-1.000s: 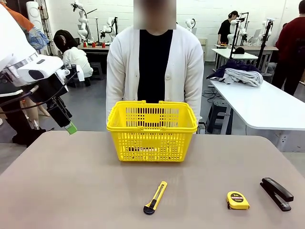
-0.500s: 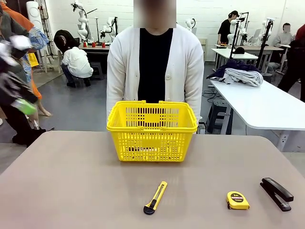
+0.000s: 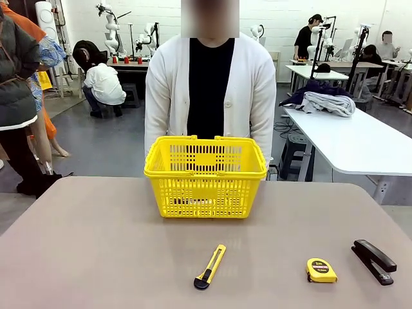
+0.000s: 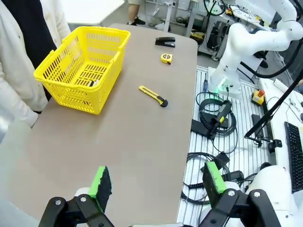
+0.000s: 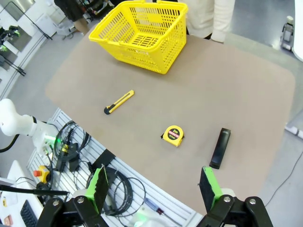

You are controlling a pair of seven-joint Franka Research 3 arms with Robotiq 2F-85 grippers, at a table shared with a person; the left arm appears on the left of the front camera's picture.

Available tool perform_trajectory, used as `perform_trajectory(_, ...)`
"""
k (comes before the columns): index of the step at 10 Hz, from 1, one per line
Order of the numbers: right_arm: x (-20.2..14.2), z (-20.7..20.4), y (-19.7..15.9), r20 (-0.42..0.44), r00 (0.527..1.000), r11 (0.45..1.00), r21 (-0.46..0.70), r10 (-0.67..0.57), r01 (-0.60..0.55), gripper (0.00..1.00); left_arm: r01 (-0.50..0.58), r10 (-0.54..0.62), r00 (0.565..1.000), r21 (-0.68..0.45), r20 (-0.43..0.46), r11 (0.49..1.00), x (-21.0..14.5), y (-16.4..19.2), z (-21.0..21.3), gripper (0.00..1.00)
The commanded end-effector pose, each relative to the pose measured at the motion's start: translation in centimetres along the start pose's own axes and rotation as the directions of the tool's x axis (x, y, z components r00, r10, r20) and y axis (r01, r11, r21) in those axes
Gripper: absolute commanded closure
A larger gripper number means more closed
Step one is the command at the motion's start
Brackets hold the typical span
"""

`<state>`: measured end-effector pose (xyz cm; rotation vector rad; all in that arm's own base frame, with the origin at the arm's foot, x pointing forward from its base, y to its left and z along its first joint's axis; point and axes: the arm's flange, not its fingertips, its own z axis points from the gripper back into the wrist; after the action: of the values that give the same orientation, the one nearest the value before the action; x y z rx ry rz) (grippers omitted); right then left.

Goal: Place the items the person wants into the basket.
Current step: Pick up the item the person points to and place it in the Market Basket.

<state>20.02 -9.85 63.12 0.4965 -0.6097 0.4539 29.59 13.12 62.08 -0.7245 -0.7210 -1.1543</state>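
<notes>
While both arms are held high above the worktop, its whole layout is laid out beneath the wrist views. The person is stood at the far edge, directly behind the basket, which is set on the far middle of the worktop. The basket is judged light, stiff and easily shoved, so items are better lowered in than dropped against its lattice wall. A small dark thing is glimpsed on its floor; what it is cannot be told. The left jaws and the right jaws are spread fully wide, and nothing is held in either.

The stapler is laid at the near right edge and the utility knife at the near middle. The tape measure is laid flat between them, nearer the stapler and touching neither. It is judged compact, rigid and fairly dense for its bulk, with a smooth casing that could slip. A hold from above is suggested, across two opposite straight sides, with the pads set low on the casing and kept off the rounded corners
</notes>
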Motion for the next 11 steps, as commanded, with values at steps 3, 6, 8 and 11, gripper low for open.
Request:
perform_trajectory(3, 0.0, -0.2, 0.0, 0.001, 1.000, 1.000, 0.017, 0.006, -0.006, 0.00, 0.101, -0.106, 0.991, 0.061, 0.081, 0.993, -2.6, 0.2, 0.0, 0.00)
perform_trajectory(6, 0.0, -0.2, 0.0, 0.001, 1.000, 1.000, 0.017, 0.006, -0.006, 0.00, 0.054, -0.060, 0.992, 0.058, 0.109, 0.997, -2.7, 0.3, -0.2, 0.00)
perform_trajectory(8, 0.0, -0.2, 0.0, 0.001, 1.000, 1.000, 0.017, 0.006, -0.006, 0.00, 0.065, -0.071, 0.993, 0.064, 0.093, 0.996, -3.0, 0.4, 0.6, 0.00)
perform_trajectory(11, 0.0, -0.2, 0.0, 0.001, 1.000, 1.000, 0.017, 0.006, -0.006, 0.00, 0.065, -0.071, 0.993, 0.064, 0.093, 0.996, -3.0, 0.4, 0.6, 0.00)
